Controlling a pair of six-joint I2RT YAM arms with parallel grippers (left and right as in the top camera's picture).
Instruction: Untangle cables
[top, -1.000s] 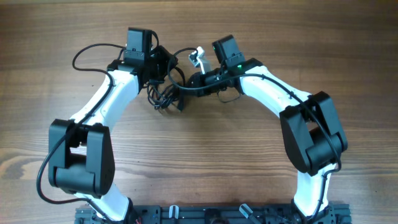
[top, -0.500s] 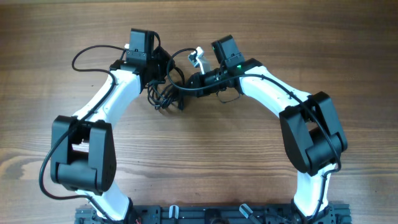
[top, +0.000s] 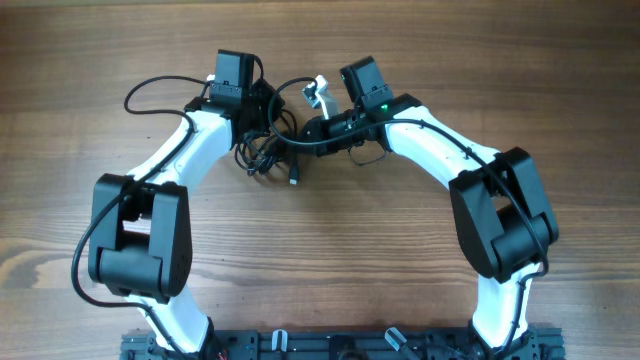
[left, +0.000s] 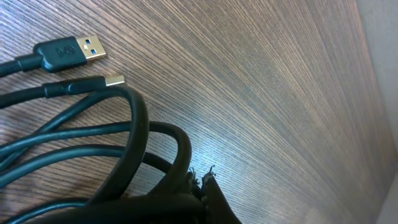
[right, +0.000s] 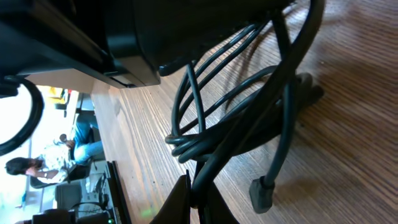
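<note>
The desk is wood, or a wood-look top, with fine straight grain. It is smooth and matt, with only a soft pale sheen where light falls. The cables have smooth black plastic or rubber jackets, faintly glossy along their curves. One flat plug has a bright, polished metal shell with a blue plastic insert, set in a matt black moulded body. A smaller plug beside it ends in a shiny metal tip. The arms have glossy white plastic shells and matt black plastic joint housings.
</note>
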